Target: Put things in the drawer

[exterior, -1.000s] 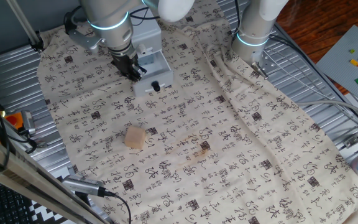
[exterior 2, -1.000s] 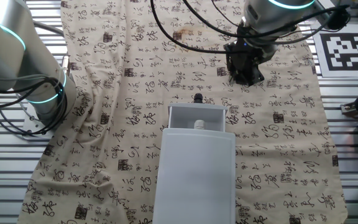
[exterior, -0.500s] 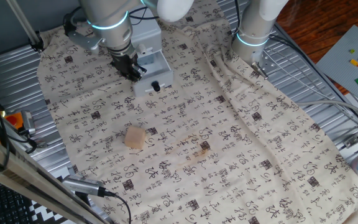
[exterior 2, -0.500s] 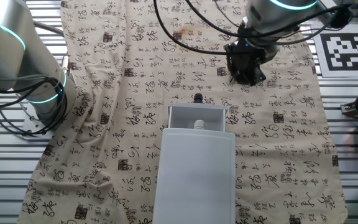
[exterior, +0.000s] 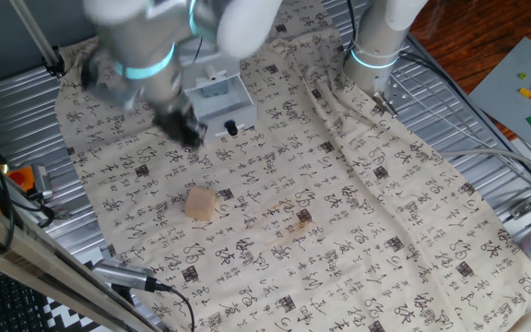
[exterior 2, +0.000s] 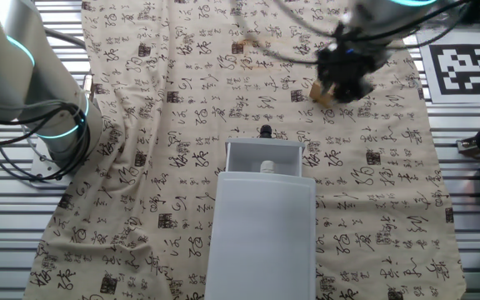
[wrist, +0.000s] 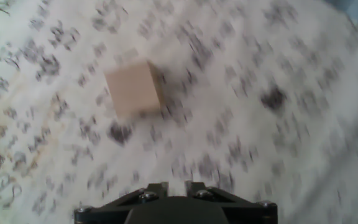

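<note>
Blurred pincer (exterior 2: 346, 83) beyond open white drawer (exterior 2: 262, 158).

Two high fixed views from opposite table sides, both over the drawer (exterior: 221, 103); hand view close, downward.

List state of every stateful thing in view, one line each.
drawer: pulled open, a small pale item inside.
wooden block: loose on the cloth, outside the drawer, not gripped.
gripper: motion-blurred above the cloth, holding nothing; open or shut unclear.
</note>
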